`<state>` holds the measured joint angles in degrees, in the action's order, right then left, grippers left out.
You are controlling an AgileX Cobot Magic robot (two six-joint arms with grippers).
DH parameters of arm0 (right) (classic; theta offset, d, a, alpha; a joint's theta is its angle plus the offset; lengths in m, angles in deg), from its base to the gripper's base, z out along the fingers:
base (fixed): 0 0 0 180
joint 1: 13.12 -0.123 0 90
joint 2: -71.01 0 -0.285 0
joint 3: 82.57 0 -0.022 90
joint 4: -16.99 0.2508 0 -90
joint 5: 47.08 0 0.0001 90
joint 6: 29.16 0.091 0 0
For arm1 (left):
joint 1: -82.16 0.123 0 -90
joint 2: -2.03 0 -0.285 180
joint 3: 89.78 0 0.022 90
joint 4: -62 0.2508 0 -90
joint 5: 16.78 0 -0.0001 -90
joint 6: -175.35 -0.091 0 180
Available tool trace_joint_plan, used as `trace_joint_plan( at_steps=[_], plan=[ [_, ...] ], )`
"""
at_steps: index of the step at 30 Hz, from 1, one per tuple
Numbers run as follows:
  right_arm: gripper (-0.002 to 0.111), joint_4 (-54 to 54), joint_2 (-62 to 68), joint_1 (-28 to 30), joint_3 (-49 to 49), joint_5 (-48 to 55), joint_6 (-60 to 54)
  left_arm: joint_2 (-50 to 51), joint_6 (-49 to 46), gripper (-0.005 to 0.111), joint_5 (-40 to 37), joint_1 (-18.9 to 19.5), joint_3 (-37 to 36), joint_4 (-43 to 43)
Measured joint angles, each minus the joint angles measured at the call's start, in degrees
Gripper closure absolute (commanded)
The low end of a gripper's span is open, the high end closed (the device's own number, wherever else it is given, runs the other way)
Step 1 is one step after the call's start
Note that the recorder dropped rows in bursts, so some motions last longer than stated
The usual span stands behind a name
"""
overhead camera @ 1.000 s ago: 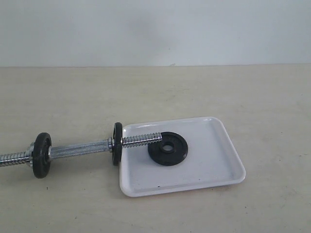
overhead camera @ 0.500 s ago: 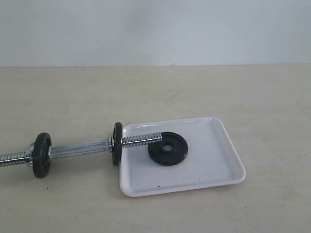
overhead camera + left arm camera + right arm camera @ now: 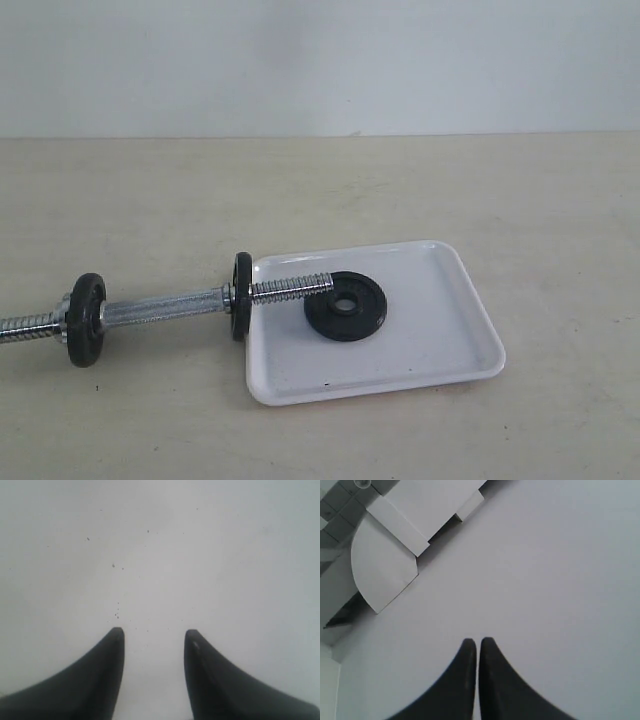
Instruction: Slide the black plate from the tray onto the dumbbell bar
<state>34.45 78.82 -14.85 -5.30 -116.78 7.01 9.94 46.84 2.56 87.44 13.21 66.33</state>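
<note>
The black plate (image 3: 345,305) lies flat in the white tray (image 3: 440,350), its centre hole facing up. The dumbbell bar (image 3: 165,307) lies on the table with its threaded right end (image 3: 295,288) reaching over the tray's left rim and ending at the plate's edge. Two other black discs (image 3: 86,319) (image 3: 241,295) stand upright on the bar. Neither arm shows in the exterior view. My left gripper (image 3: 154,635) is open with nothing between its dark fingers, facing a plain pale surface. My right gripper (image 3: 478,644) is shut on nothing, facing a pale wall.
The beige tabletop (image 3: 500,190) spreads round the tray and bar, with a pale wall behind. In the right wrist view, white angular panels (image 3: 400,540) sit in one corner.
</note>
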Motion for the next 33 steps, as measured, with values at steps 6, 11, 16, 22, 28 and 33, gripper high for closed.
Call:
trace_joint_plan(
  at_steps=[6,11,16,22,28,33],
  plan=[
    [0.108,-26.7,0.0,0.0,-2.1,16.1,-1.9,0.0,5.8,0.070,4.1,0.0,0.0,9.1],
    [0.108,-73.8,0.8,0.0,-8.4,43.1,29.2,0.0,12.5,0.092,11.4,0.0,0.9,26.4],
    [0.108,-94.3,6.6,0.0,-10.6,54.7,57.1,-0.1,25.8,0.102,11.5,0.0,7.1,48.2],
    [0.108,-107.2,19.7,0.0,-12.7,37.1,68.8,0.4,40.4,0.102,14.1,0.0,15.7,66.0],
    [0.108,-116.0,35.6,0.0,-17.0,21.5,72.0,6.8,51.5,0.102,25.5,0.0,26.1,75.1],
    [0.108,-108.9,44.1,0.0,-18.0,12.1,72.3,12.4,58.4,0.102,34.5,0.0,35.9,82.7]
  ],
)
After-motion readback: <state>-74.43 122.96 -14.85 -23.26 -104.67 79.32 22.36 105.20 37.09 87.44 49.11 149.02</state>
